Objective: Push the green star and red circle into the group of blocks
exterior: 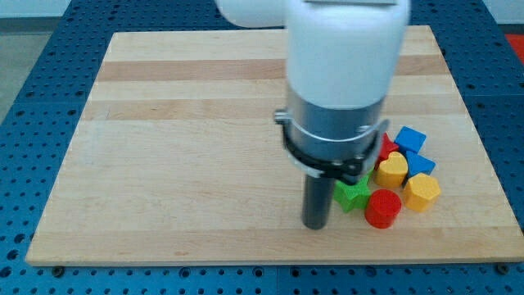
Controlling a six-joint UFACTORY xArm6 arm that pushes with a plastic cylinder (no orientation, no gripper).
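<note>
**Rod tip beside the green star, at the edge of the block cluster**

Near the lower right part of the wooden board [188,123], my tip [315,226] rests on the surface. This arm has no fingers or jaws, only a straight dark rod, so it holds nothing. Just to the view's right of my tip sits the green star [353,195], close against the rod or touching it; the exact contact cannot be made out. To the view's right of the star, slightly lower, stands the red circle [383,208], just beside the star. Further right of my tip lie the other blocks, packed together: a yellow heart [393,170] above the red circle, a yellow hexagon [422,192] to the circle's right, a blue block [411,139] toward the view's top, another blue block [422,165] below it, and a red block [387,147] partly hidden behind the arm's large white and grey body [340,82]. That body covers the board above my tip. Around the board lies a blue perforated table [33,49].
</note>
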